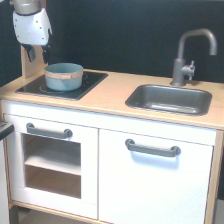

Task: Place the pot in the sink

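The blue-grey pot (pixel 63 76) with a tan band at its rim stands upright on the black stovetop (pixel 30 88) at the exterior view's left. My gripper (pixel 38 54) hangs above the pot's left rear edge, a little higher than the rim and not touching it. Its two dark fingers (pixel 30 52) stand apart with nothing between them. The sink (pixel 170 100), a dark grey basin with rounded corners, is set into the wooden counter at the exterior view's right, well away from the pot, and nothing shows inside it.
A grey faucet (pixel 190 52) rises behind the sink and arches over it. A wooden upright (pixel 27 67) stands behind the stovetop, right under the gripper. Below the counter (pixel 112 97) are white cabinet fronts with grey handles (pixel 152 148).
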Robot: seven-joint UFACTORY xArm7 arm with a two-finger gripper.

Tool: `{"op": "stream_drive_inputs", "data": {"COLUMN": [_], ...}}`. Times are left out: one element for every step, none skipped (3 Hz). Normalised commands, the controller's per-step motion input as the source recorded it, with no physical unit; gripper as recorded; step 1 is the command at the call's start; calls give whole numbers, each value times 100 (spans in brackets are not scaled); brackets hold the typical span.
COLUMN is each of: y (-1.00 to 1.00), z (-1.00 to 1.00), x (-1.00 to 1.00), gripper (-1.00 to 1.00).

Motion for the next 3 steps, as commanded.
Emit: {"op": "stream_drive_inputs", "data": {"y": [-2, -19, -5], "z": [-95, -100, -100], "x": [17, 27, 39], "gripper": [100, 43, 8]}}
